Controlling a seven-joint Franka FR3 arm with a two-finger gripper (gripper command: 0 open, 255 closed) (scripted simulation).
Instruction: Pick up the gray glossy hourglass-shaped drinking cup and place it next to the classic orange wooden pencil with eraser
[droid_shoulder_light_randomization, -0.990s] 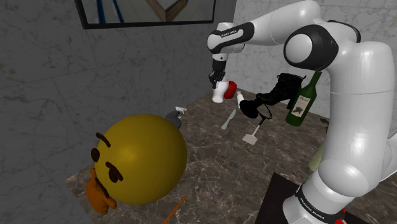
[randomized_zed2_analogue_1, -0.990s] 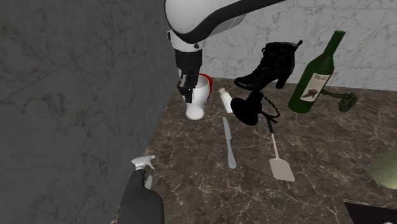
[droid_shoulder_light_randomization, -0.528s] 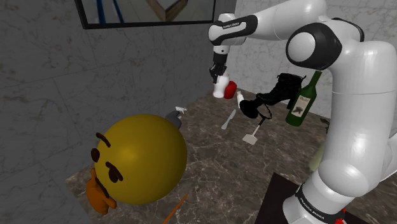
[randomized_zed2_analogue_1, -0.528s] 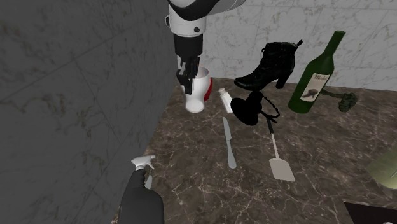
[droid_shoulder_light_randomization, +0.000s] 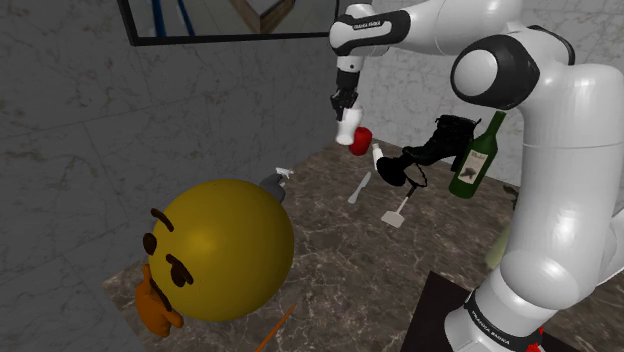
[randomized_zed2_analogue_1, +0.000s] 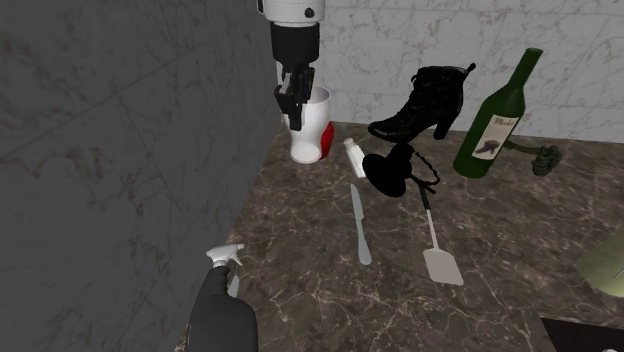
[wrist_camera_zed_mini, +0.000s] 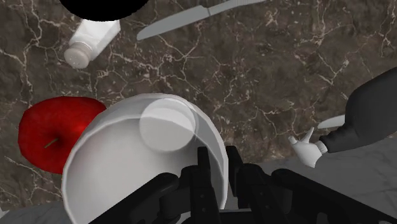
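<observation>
Cup (randomized_zed2_analogue_1: 312, 130) higher than before, empty, rim in end effector (wrist_camera_zed_mini: 216, 167).

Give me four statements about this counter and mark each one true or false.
1. The gripper is shut on the rim of the white cup. True.
2. A red apple lies beside the cup. True.
3. The cup stands next to the orange pencil. False: the pencil lies far off, by the yellow ball.
4. The green bottle lies flat on the counter. False: it stands leaning.
</observation>
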